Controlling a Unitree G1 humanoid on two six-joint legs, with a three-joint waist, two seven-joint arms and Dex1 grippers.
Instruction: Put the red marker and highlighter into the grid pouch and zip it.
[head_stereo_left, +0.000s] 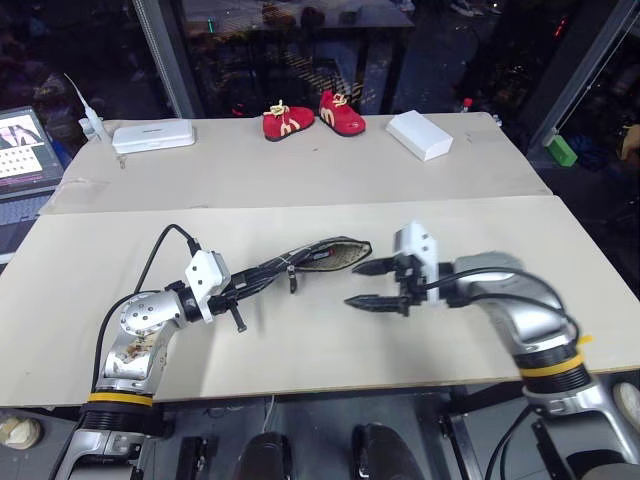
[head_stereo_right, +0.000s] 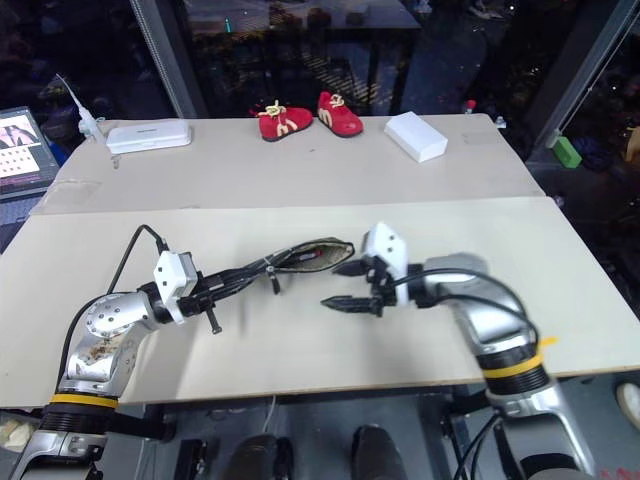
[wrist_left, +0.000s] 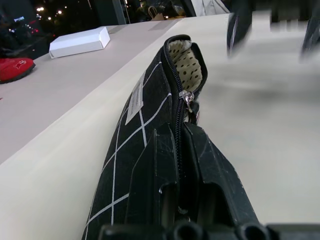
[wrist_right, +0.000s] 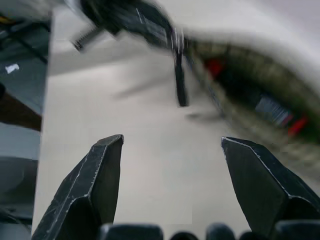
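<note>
My left gripper is shut on one end of the grid pouch, holding it well above the table. The pouch is black with white grid lines. Its far end gapes open and shows a dotted lining, and the zipper pull sits partway along. My right gripper stands open and empty just beside the open mouth, pointing toward it. In the right wrist view a dark thing with red ends, likely the red marker, lies blurred inside the mouth. The highlighter is hidden.
Along the table's far side lie two red shoes, a white box and a white case. A laptop sits off the far left corner. A green block lies beyond the right edge.
</note>
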